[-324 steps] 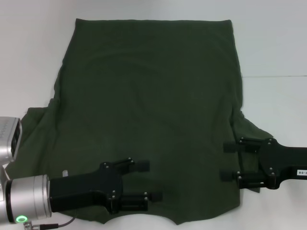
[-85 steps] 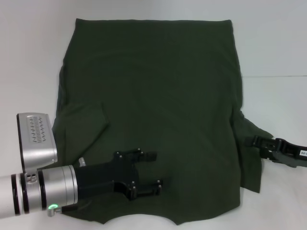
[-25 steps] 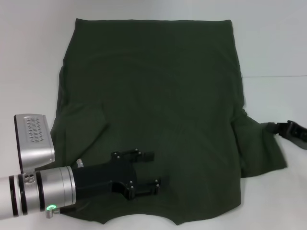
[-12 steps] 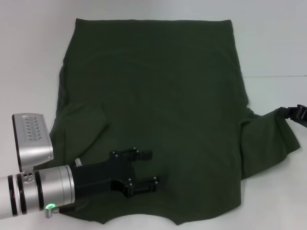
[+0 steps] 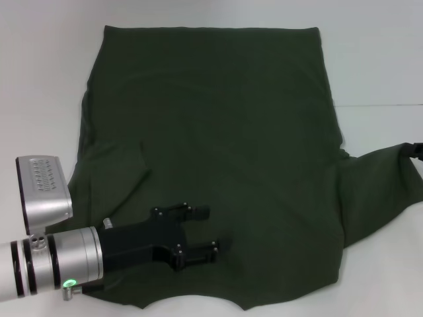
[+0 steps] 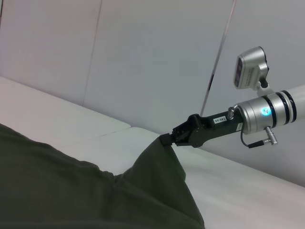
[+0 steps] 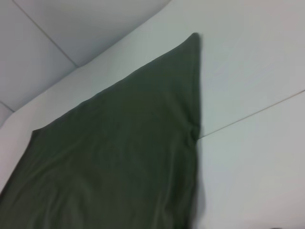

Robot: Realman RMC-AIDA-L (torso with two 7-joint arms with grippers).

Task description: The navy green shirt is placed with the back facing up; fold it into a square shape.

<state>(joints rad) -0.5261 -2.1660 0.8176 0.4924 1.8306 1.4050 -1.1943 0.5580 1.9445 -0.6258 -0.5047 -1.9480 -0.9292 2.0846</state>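
- The big dark olive-green cloth T-shirt lies flat, plain side up, on the white table.
- The right gripper pinches the right sleeve tip, lifted off to the side.
- The left gripper sits over the near-left part of the shirt, fingers spread apart.

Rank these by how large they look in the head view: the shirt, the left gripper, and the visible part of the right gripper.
1. The navy green shirt, by far.
2. The left gripper, though nearness to the camera enlarges it.
3. The right gripper, only a sliver at the frame's edge.
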